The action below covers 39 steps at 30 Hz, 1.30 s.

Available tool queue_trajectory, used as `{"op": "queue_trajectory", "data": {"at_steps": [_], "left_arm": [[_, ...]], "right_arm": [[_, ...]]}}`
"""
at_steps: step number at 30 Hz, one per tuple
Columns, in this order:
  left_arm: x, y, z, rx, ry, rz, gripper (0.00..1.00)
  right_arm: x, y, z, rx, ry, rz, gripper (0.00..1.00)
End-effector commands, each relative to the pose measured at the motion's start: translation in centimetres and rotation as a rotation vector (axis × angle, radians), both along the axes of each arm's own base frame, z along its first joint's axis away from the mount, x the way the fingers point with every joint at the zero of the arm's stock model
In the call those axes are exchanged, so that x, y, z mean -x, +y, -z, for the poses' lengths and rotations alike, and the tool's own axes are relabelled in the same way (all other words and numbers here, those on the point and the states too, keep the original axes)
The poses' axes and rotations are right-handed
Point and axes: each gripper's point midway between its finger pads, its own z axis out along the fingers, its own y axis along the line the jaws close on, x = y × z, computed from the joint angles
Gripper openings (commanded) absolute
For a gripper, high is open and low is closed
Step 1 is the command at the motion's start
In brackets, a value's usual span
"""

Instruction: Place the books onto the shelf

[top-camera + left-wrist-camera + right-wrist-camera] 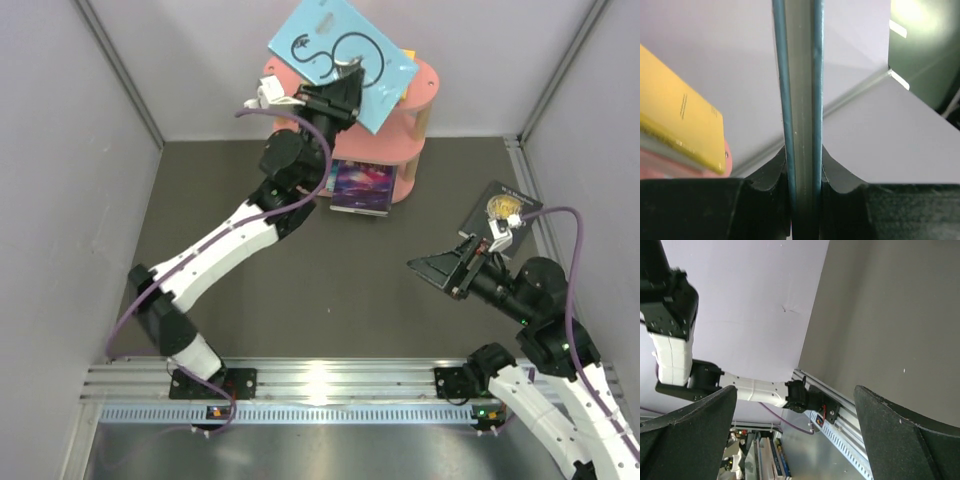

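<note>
My left gripper (343, 82) is shut on a light blue book with a dark swirl (340, 45), held flat above the top board of the pink shelf (425, 78). In the left wrist view the book's edge (802, 90) runs up between the closed jaws of the left gripper (803, 165), and a yellow book (682, 125) lies on the pink shelf (655, 162) at the left. A purple book (362, 185) leans at the shelf's foot. A black book with a gold emblem (500, 212) lies on the table just behind my right gripper (445, 272), which is open and empty (795, 435).
Grey walls close in the table on three sides. A wooden post (422, 118) holds up the shelf's right side. The metal rail (330, 385) with both arm bases runs along the near edge. The left arm's base (810, 397) shows in the right wrist view.
</note>
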Motion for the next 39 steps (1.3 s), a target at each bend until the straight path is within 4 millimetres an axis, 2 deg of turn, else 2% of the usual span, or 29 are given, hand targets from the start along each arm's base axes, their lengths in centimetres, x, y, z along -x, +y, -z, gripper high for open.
{"op": "queue_trajectory", "data": {"at_steps": [1, 2, 3, 4, 5, 6, 7, 8, 9, 10, 11, 16, 19, 20, 23, 25, 26, 28, 29, 31, 33, 36, 39], "left_arm": [[-0.4, 5.9, -9.0, 0.363, -0.157, -0.207, 0.0], [-1.2, 6.0, -9.1, 0.372, -0.151, -0.235, 0.0], [-2.9, 4.6, -7.9, 0.351, -0.132, -0.251, 0.0], [-2.8, 5.3, -9.7, 0.389, -0.152, -0.262, 0.0], [-3.6, 5.5, -9.6, 0.405, -0.134, -0.287, 0.0], [-5.9, 3.9, -7.6, 0.366, -0.088, -0.302, 0.0], [-5.7, 4.8, -9.3, 0.415, -0.099, -0.311, 0.0], [-6.7, 4.7, -8.8, 0.424, -0.077, -0.325, 0.0], [-8.3, 4.1, -7.1, 0.443, -0.032, -0.349, 0.0], [-8.5, 4.4, -7.3, 0.466, -0.029, -0.356, 0.0], [-9.6, 3.9, -6.0, 0.463, -0.009, -0.367, 0.0], [-12.0, 2.1, -4.6, 0.516, 0.001, -0.272, 0.01], [-13.8, 0.6, -2.4, 0.509, 0.038, -0.237, 0.0], [-14.5, 0.1, -1.2, 0.5, 0.063, -0.238, 0.01], [-15.8, -0.7, 0.4, 0.52, 0.089, -0.21, 0.01], [-16.1, -0.9, 0.5, 0.537, 0.091, -0.194, 0.04], [-16.4, -1.2, 0.9, 0.533, 0.095, -0.188, 0.16], [-16.3, -1.4, 0.7, 0.539, 0.086, -0.171, 0.27], [-16.2, -1.7, 0.6, 0.535, 0.086, -0.157, 0.48], [-16.1, -1.8, 0.5, 0.529, 0.087, -0.148, 0.67], [-15.6, -1.7, -0.1, 0.519, 0.082, -0.142, 0.82], [-15.2, -1.7, -0.7, 0.509, 0.086, -0.132, 0.92], [-15.1, -1.8, -0.5, 0.484, 0.112, -0.134, 0.95]], "right_arm": [[0.2, -0.4, 1.4, 0.029, 0.009, 0.008, 1.0], [0.3, -0.4, 1.6, 0.032, 0.012, 0.005, 1.0], [0.4, -0.4, 2.1, 0.04, 0.02, 0.001, 1.0], [0.4, -0.3, 2.3, 0.044, 0.022, -0.003, 1.0], [0.5, -0.4, 2.4, 0.049, 0.023, -0.003, 1.0], [0.4, -0.3, 2.8, 0.058, 0.033, -0.006, 1.0], [0.4, -0.3, 3.0, 0.062, 0.035, -0.008, 1.0], [0.4, -0.3, 3.2, 0.065, 0.041, -0.008, 1.0], [0.2, -0.2, 3.6, 0.073, 0.05, -0.007, 1.0], [0.1, -0.2, 3.8, 0.076, 0.053, -0.009, 1.0], [0.1, -0.1, 3.9, 0.081, 0.058, -0.014, 1.0], [-0.1, 0.0, 4.7, 0.097, 0.071, -0.02, 1.0], [-0.1, 0.0, 5.2, 0.103, 0.078, -0.017, 1.0], [-0.2, 0.0, 5.4, 0.105, 0.081, -0.018, 1.0], [-0.2, 0.0, 5.9, 0.109, 0.088, -0.016, 1.0], [-0.2, 0.0, 6.3, 0.112, 0.098, -0.015, 1.0], [-0.2, 0.0, 6.3, 0.111, 0.099, -0.015, 1.0], [-0.3, -0.1, 6.3, 0.113, 0.097, -0.009, 1.0], [-0.3, -0.1, 6.4, 0.116, 0.099, -0.009, 1.0], [-0.3, -0.1, 6.5, 0.116, 0.1, -0.009, 1.0], [-0.3, -0.1, 6.6, 0.115, 0.104, -0.009, 1.0], [-0.3, -0.1, 6.7, 0.11, 0.107, -0.009, 1.0], [-0.3, -0.1, 6.6, 0.101, 0.108, -0.004, 1.0]]}}
